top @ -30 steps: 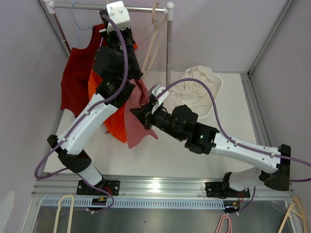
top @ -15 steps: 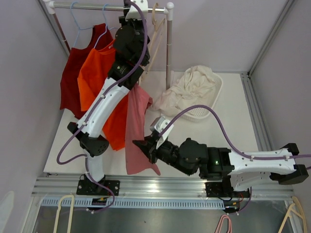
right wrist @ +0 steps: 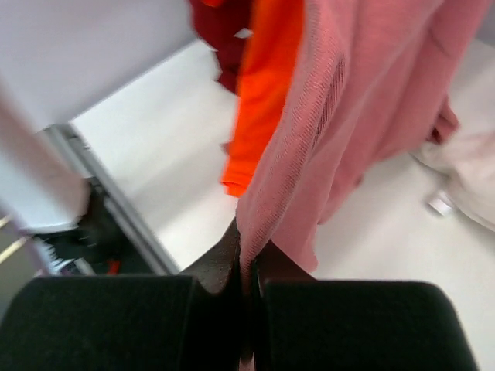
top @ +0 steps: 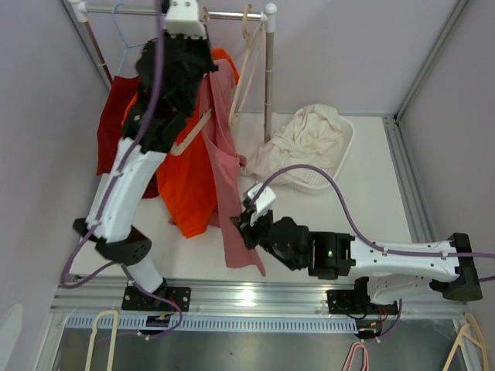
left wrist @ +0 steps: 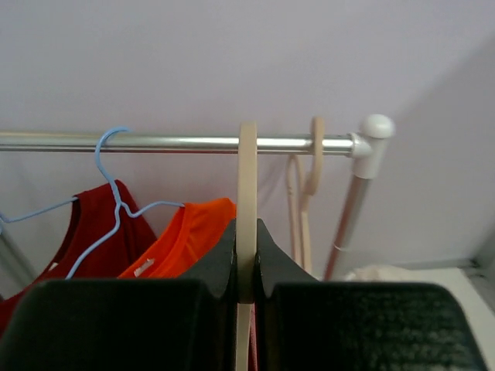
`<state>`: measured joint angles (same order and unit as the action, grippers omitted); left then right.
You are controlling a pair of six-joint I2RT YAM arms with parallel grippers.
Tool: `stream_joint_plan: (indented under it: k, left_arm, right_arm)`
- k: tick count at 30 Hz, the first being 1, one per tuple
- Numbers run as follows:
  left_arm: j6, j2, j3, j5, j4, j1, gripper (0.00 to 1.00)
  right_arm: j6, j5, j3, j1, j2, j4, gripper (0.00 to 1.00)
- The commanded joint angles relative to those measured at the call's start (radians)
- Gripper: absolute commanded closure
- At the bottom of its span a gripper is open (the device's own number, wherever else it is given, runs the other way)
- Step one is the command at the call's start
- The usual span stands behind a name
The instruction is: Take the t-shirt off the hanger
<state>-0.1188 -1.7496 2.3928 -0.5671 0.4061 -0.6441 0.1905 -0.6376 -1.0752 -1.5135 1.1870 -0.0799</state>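
T-shirt nipped by right end effector; hanger grip shows wrist-side only.

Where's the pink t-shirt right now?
Top view, left of centre: the pink t-shirt drapes from the beige hanger in the left gripper by the rail down to the right gripper, which pinches its hem, with the orange shirt on its left.

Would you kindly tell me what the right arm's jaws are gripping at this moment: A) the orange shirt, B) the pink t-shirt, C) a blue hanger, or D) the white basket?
B: in the right wrist view the jaws are pinched shut on the lower edge of the pink t-shirt, which hangs up and away from them.
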Motion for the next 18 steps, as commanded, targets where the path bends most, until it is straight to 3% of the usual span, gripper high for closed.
stream_joint_plan:
  k: [1,9,14,18]
  left_arm:
    - [0.2,0.249,-0.03,0.214,0.117,0.015,0.99]
    - [0.245,0.462,-0.113,0.351,0.272,0.015,0.99]
    - [0.281,0.492,-0.017,0.47,0.416,0.015,0.99]
    - [0.306,0.504,-0.09,0.519,0.441,0.015,0.99]
  right_arm:
    - [0.066,0.058,0.008,0.149,-0.036,0.015,1.0]
    - [0.107,0.09,-0.014,0.374,-0.122,-0.089,1.0]
    - [0.159,0.162,0.027,0.481,-0.133,-0.115,1.0]
    - [0.135,0.291,-0.008,0.49,-0.086,-0.067,1.0]
